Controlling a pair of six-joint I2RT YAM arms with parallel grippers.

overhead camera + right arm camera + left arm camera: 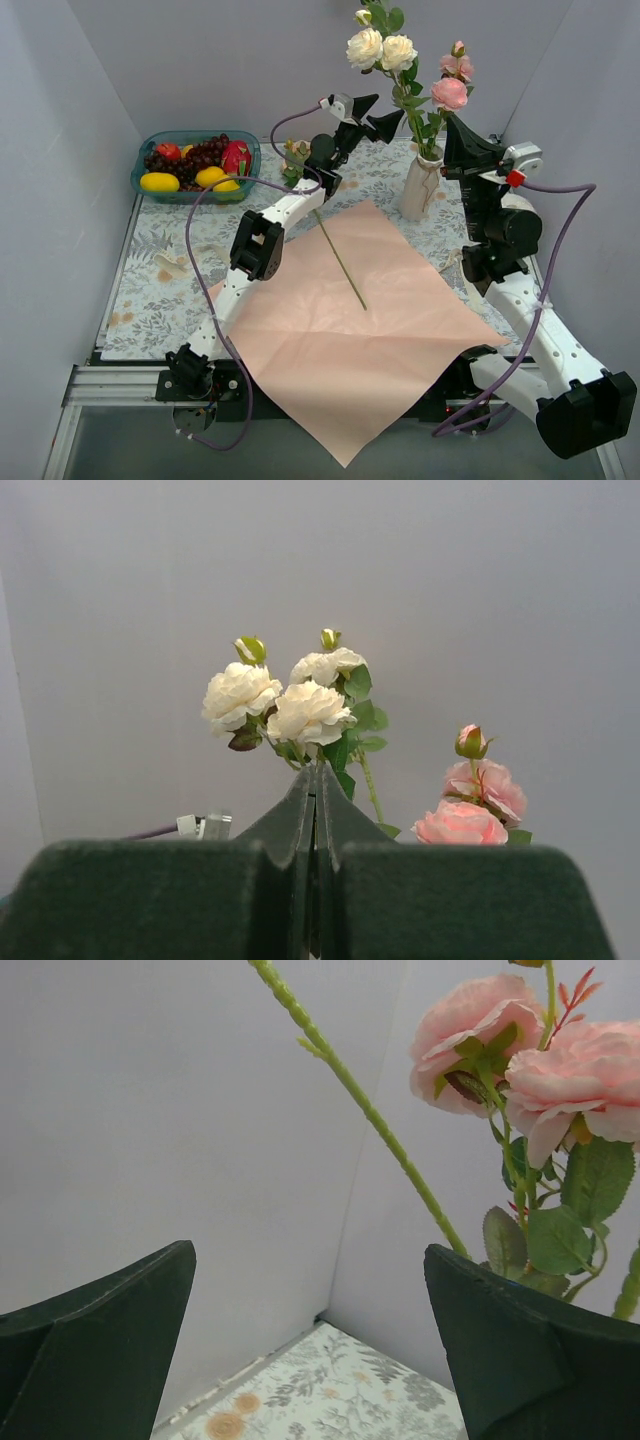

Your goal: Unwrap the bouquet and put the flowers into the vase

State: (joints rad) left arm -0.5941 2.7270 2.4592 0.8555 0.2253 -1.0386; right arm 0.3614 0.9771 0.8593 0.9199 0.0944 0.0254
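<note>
black left tool [310, 1260] gapes wide, empty; right tool [315, 772] pinched fully closed.

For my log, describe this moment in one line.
vase: roses in; paper: one stem; left end effector: open; right end effector: shut

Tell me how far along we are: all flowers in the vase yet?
Not yet. Done: the paper lies open and flat; cream roses and pink roses stand in the vase. In hand: nothing visible, left gripper open, right gripper shut, both near the vase. Left: one stem lying on the paper.
</note>
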